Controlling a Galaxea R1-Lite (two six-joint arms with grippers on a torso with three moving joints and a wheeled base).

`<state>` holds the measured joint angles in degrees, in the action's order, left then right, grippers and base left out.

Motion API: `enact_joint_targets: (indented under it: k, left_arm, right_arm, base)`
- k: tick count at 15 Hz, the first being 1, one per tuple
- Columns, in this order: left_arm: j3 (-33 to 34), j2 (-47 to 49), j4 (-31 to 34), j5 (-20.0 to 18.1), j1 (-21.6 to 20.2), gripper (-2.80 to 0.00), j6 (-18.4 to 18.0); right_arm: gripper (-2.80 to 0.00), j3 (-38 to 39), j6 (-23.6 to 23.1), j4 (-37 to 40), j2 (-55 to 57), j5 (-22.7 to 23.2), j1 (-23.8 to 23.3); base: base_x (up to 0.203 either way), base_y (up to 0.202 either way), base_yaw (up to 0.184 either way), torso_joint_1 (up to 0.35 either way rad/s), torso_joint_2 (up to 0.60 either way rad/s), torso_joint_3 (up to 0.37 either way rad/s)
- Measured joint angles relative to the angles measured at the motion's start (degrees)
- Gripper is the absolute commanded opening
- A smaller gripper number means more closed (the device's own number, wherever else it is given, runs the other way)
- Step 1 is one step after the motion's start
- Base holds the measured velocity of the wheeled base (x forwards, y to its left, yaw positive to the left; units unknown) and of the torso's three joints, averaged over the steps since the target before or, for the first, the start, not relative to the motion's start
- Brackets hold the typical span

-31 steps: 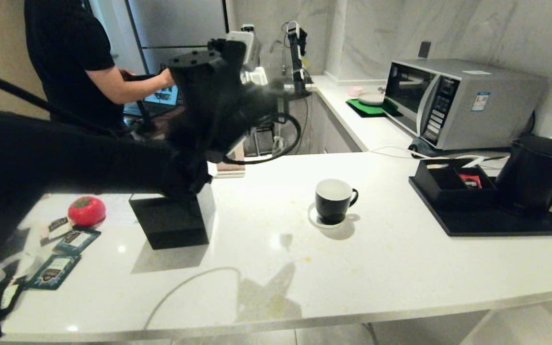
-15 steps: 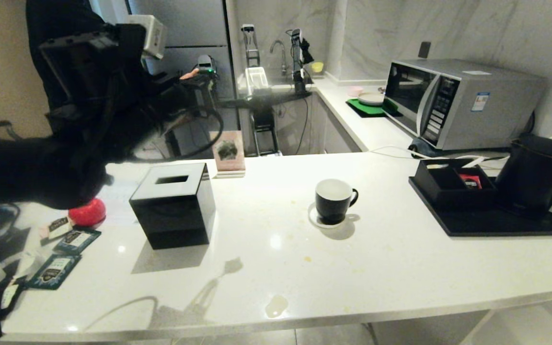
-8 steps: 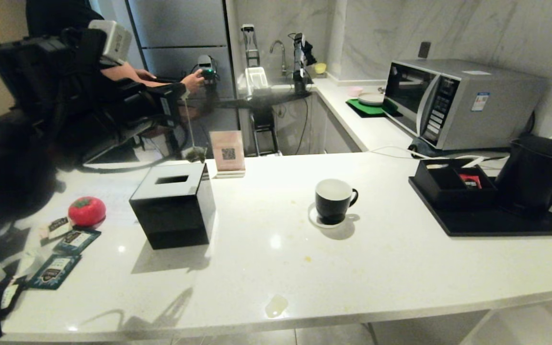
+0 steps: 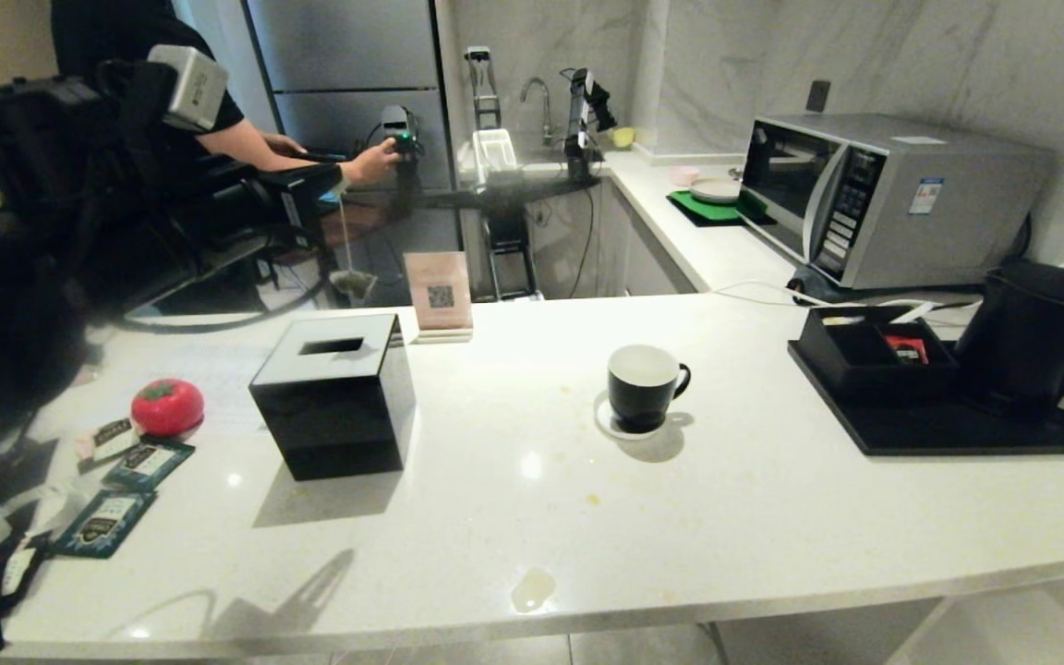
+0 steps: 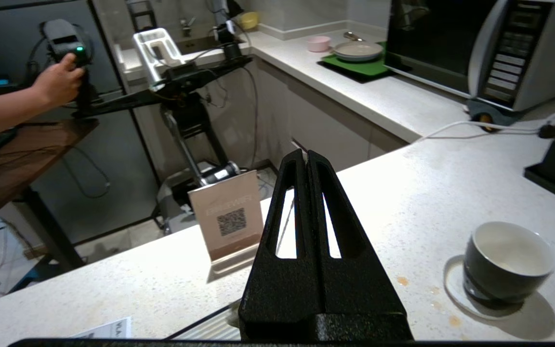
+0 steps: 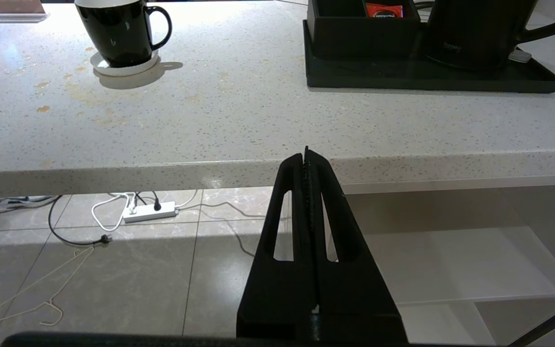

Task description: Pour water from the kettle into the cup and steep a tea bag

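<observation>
1. Head view: the left gripper (image 4: 333,189) hangs high over the far left edge of the counter (image 4: 532,517), clenched on the string of a tea bag (image 4: 353,282) that dangles above and behind the tissue box (image 4: 333,397). The cup (image 4: 643,386) stands on a white coaster (image 4: 608,423) mid-counter, well apart from the tea bag, with the tissue box and a QR sign (image 4: 440,294) between them. The kettle (image 4: 1035,337) stands on a black tray (image 4: 957,429) at far right, beside a black caddy (image 4: 869,351); a microwave (image 4: 883,199) sits behind. A red tomato-shaped thing (image 4: 167,406) and tea packets (image 4: 121,494) lie at near left. A person's hand (image 4: 370,164) grips a device beyond the counter.

2. Left wrist view: the gripper's (image 5: 304,156) jaws are pressed together, pointing over the QR sign (image 5: 229,219). The cup (image 5: 506,262), white inside, sits on its coaster to one side, nothing blocking it. The person's hand (image 5: 58,82) holds a handle lit green.

3. Right wrist view: the right gripper (image 6: 306,154) is parked just off the near counter edge (image 6: 162,176), above counter height, jaws clenched on nothing. Beyond it, the cup (image 6: 118,31) and kettle (image 6: 475,33) stand apart on the counter, the kettle on its tray (image 6: 427,77). A power strip (image 6: 150,212) and cables lie on the floor.
</observation>
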<state>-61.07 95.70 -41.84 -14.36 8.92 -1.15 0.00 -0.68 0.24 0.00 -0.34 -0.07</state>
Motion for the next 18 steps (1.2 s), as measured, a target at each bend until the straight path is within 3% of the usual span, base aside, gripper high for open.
enact_joint_targets:
  k: [12,18]
  left_arm:
    - [0.1,2.1,-0.4,-17.1,-10.7,-2.80,1.6]
    - [0.1,4.3,-1.0,-19.9,-11.5,-2.80,5.0]
  right_arm:
    - [-2.80,0.0,0.0,0.0,0.0,0.0,0.0]
    - [-2.80,0.0,0.0,0.0,0.0,0.0,0.0]
  base:
    - [0.000,0.000,0.000,0.000,0.00,0.000]
    - [0.000,0.000,0.000,0.000,0.00,0.000]
